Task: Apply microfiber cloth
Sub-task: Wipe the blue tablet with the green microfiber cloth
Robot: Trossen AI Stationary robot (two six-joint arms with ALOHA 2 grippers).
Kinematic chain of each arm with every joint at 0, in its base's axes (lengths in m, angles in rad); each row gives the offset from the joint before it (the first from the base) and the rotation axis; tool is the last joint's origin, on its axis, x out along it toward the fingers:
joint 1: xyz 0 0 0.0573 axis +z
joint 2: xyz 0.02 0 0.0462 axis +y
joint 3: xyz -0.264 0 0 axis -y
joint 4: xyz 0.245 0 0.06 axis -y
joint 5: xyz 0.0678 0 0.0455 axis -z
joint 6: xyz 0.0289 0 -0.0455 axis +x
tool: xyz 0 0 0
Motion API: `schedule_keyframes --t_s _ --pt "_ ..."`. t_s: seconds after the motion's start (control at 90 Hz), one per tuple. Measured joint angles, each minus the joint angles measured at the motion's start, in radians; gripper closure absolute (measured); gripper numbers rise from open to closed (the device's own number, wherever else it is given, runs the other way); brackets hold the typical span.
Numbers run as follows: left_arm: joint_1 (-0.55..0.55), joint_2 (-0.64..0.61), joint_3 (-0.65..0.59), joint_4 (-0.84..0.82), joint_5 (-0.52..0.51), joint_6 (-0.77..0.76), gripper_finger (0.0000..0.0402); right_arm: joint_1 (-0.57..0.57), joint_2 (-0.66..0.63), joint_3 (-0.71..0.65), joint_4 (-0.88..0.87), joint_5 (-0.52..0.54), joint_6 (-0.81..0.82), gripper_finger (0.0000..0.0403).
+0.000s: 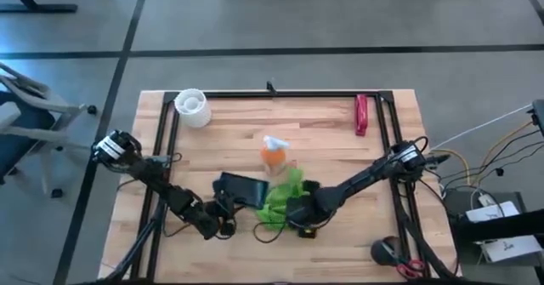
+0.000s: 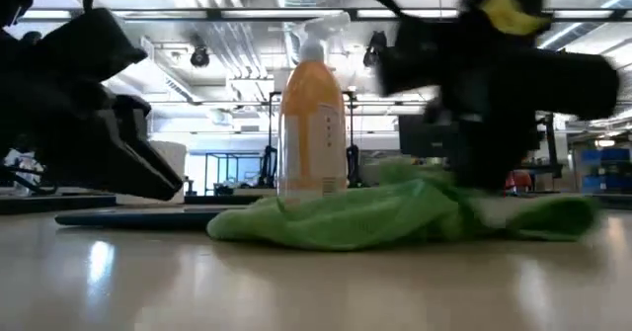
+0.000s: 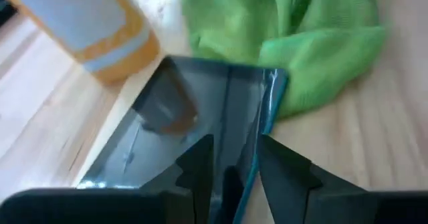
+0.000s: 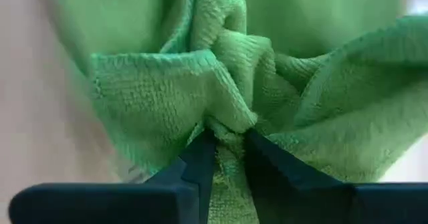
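The right gripper (image 4: 226, 140) has a fold of the microfiber cloth (image 1: 282, 198) pinched tight; the cloth lies bunched on the table (image 1: 323, 132), touching the black slab's (image 1: 240, 188) right end; the left gripper (image 3: 231, 160) clamps that slab's near edge, steadying it.

microfiber cloth (image 1: 280, 198) lime-green | bottle (image 1: 274, 156) orange, white top | slab (image 1: 241, 188) black

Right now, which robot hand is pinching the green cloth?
The right end effector: its fingers are bunched into the microfiber cloth. The left end effector grips the black slab instead.
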State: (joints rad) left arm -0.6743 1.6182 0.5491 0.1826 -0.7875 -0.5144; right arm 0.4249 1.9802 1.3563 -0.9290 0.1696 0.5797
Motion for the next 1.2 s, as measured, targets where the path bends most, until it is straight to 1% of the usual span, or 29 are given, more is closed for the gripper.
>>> schedule_keyframes --t_s 0.111,0.167,0.256,0.333,0.456,0.522,0.6,0.667,0.756,0.844,0.889,0.978,1.078,1.144,1.2 --pt "-0.002 -0.017 0.0 -0.045 0.03 -0.042 0.0311 0.029 -0.023 -0.001 -0.156 0.078 0.094 0.036" --pt "-0.005 -0.022 0.0 -0.045 0.047 -0.048 0.0315 0.044 -0.042 0.0 -0.183 0.134 0.121 0.0365" --pt "-0.005 -0.024 0.001 -0.043 0.053 -0.05 0.0322 0.063 -0.061 0.007 -0.057 0.232 0.122 0.037" --pt "-0.005 -0.023 0.001 -0.042 0.052 -0.05 0.0326 0.068 -0.062 0.007 0.114 0.272 0.052 0.037" --pt "-0.004 -0.023 0.001 -0.042 0.047 -0.054 0.033 0.053 -0.04 0.007 0.454 0.265 -0.106 0.0367" --pt "-0.004 -0.023 0.002 -0.042 0.047 -0.054 0.0332 0.033 -0.001 0.007 0.606 0.224 -0.179 0.0367" --pt "-0.004 -0.023 0.002 -0.04 0.047 -0.054 0.0334 0.007 0.051 0.006 0.705 0.145 -0.226 0.0371" --pt "-0.004 -0.023 0.002 -0.041 0.047 -0.054 0.0336 -0.014 0.094 0.006 0.733 0.088 -0.232 0.0375" --pt "-0.004 -0.023 0.0 -0.042 0.047 -0.054 0.0338 -0.036 0.131 0.007 0.679 0.077 -0.213 0.0378" --pt "-0.004 -0.023 0.0 -0.043 0.047 -0.054 0.0338 -0.05 0.127 0.013 0.534 0.092 -0.162 0.038" --pt "-0.004 -0.023 0.0 -0.043 0.047 -0.053 0.0338 -0.053 0.117 0.015 0.437 0.11 -0.125 0.0379" --pt "-0.004 -0.023 -0.001 -0.043 0.047 -0.054 0.0336 -0.052 0.084 0.01 0.185 0.181 -0.048 0.0379" --pt "-0.004 -0.023 -0.001 -0.043 0.047 -0.053 0.0338 -0.045 0.049 -0.001 -0.082 0.247 0.086 0.038" --pt "-0.004 -0.023 -0.001 -0.043 0.047 -0.053 0.034 -0.044 0.019 -0.001 -0.184 0.287 0.177 0.0379" --pt "-0.004 -0.023 -0.001 -0.041 0.047 -0.053 0.0339 -0.043 -0.013 -0.001 -0.221 0.303 0.221 0.0378"
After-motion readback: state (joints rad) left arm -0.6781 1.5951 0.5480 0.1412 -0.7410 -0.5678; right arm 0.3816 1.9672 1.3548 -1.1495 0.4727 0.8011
